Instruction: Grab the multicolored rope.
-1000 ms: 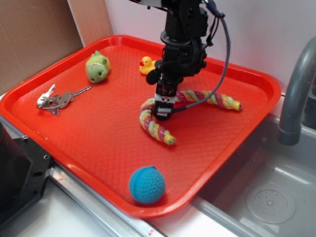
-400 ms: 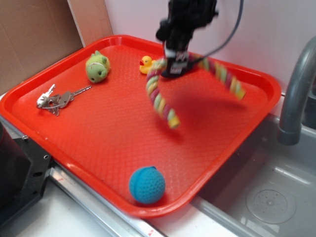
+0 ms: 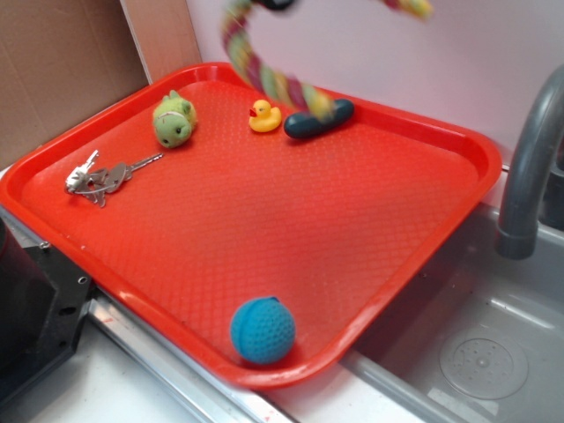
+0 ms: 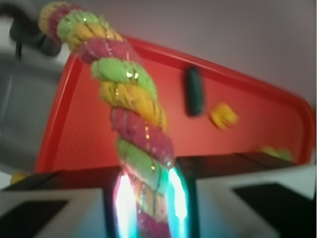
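The multicolored rope (image 3: 264,75), twisted pink, yellow and green, hangs blurred in the air above the red tray (image 3: 220,220) at the top of the exterior view; one end (image 3: 414,7) shows at the top right. The gripper itself is above that frame's edge. In the wrist view the gripper (image 4: 148,198) is shut on the multicolored rope (image 4: 133,104), which runs up from between the jaws over the tray (image 4: 237,124).
On the tray lie a dark capsule (image 3: 319,119), a yellow duck (image 3: 263,116), a green plush toy (image 3: 174,119), keys (image 3: 101,174) and a blue ball (image 3: 262,330). A sink with a grey faucet (image 3: 529,159) is at the right. Cardboard stands at the back left.
The gripper has lifted the rope off the tray and risen out of the exterior view. The dark capsule behind where the arm stood is now uncovered.
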`<state>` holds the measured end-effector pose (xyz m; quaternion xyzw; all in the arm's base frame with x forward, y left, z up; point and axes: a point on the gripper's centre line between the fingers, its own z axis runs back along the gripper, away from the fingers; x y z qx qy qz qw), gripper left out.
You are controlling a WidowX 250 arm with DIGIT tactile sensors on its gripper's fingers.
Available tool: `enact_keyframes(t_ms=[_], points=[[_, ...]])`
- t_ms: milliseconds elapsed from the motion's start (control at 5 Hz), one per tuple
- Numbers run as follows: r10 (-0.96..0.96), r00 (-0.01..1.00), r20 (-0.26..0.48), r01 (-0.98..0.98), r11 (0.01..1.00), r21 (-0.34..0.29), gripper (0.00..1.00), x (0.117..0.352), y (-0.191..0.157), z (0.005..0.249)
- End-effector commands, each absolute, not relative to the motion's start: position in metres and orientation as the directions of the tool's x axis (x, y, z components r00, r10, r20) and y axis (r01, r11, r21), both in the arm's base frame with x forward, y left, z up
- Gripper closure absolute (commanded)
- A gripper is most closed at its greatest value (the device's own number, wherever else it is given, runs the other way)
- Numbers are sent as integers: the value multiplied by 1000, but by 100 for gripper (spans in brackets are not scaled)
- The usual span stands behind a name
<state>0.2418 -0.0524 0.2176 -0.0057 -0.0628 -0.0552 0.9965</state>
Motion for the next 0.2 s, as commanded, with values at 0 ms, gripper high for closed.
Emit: enact_keyframes(t_ms=[0], points=[[-40,977,209,36,999,21,100,247,-67,320]])
